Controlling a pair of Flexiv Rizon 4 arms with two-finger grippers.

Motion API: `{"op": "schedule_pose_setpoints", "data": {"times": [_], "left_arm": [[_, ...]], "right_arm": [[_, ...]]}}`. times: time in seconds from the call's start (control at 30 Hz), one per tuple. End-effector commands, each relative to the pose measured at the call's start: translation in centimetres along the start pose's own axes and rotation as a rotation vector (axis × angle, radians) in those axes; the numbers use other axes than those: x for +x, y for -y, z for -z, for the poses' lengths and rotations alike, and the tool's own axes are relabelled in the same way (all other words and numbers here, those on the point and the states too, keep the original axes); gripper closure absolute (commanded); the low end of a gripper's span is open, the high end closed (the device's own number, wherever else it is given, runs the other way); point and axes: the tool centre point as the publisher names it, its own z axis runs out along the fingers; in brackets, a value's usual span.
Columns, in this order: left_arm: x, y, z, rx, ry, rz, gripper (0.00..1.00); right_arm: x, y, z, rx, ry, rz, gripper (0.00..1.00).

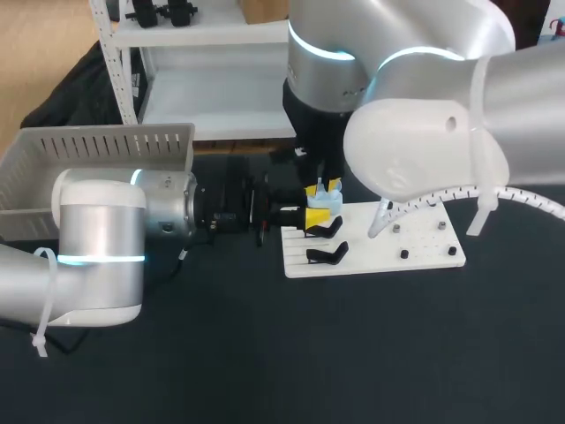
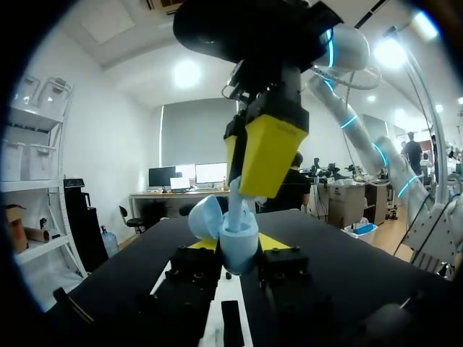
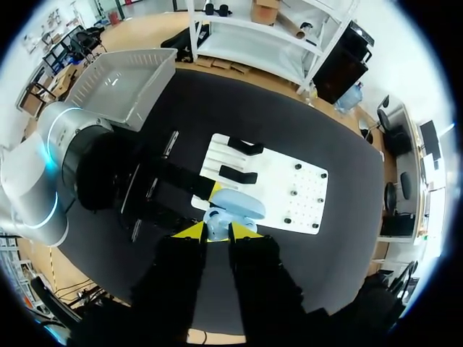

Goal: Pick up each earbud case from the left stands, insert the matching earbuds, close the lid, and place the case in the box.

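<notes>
- Earbud case [image 3: 235,204]: lid open, over the white stand board [image 1: 424,238], left gripper [image 2: 237,243] fingers clamped on its sides.
- Right gripper [image 3: 217,231] pinching what looks like an earbud [image 2: 237,206] right above it.
- Prob light, slick, rigid w/ a weak hinge. Grip the body, not the lid.

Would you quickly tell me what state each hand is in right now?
Left hand: closed on the open earbud case.
Right hand: closed on a pale earbud, right above the case.
</notes>
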Motion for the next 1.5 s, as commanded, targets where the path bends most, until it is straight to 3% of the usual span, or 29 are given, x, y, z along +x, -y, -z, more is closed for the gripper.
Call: {"op": "schedule_pose_setpoints", "data": {"times": [0.03,0.77,0.8,0.87,1.13,1.37,1.47,1.5], "left_arm": [[0.0,0.2,-0.1,-0.007,0.000,-0.001,1.00],[0.0,0.2,-0.1,-0.007,0.000,-0.001,1.00],[0.0,0.2,-0.1,-0.007,0.000,-0.001,1.00],[0.0,0.2,-0.1,-0.007,0.000,-0.001,1.00],[0.0,0.2,-0.1,-0.007,0.000,-0.001,1.00],[0.0,0.2,-0.1,-0.007,0.000,-0.001,1.00],[0.0,0.2,-0.1,-0.007,0.000,-0.001,1.00],[0.0,0.2,-0.1,-0.007,0.000,-0.001,1.00]], "right_arm": [[-0.1,-0.1,-0.3,-0.003,-0.004,0.001,1.00],[-0.4,0.2,-1.2,-0.011,-0.029,0.024,1.00],[-0.3,0.2,-1.1,-0.012,-0.029,0.024,0.75],[-0.3,0.3,-0.8,-0.026,-0.025,0.028,0.61],[-0.3,1.0,1.1,-0.052,0.004,0.031,0.54],[-2.6,3.7,1.9,0.008,0.043,-0.052,0.50],[-3.6,4.8,1.3,0.043,0.038,-0.085,0.13],[-3.9,5.1,1.0,0.052,0.032,-0.097,0.07]]}}
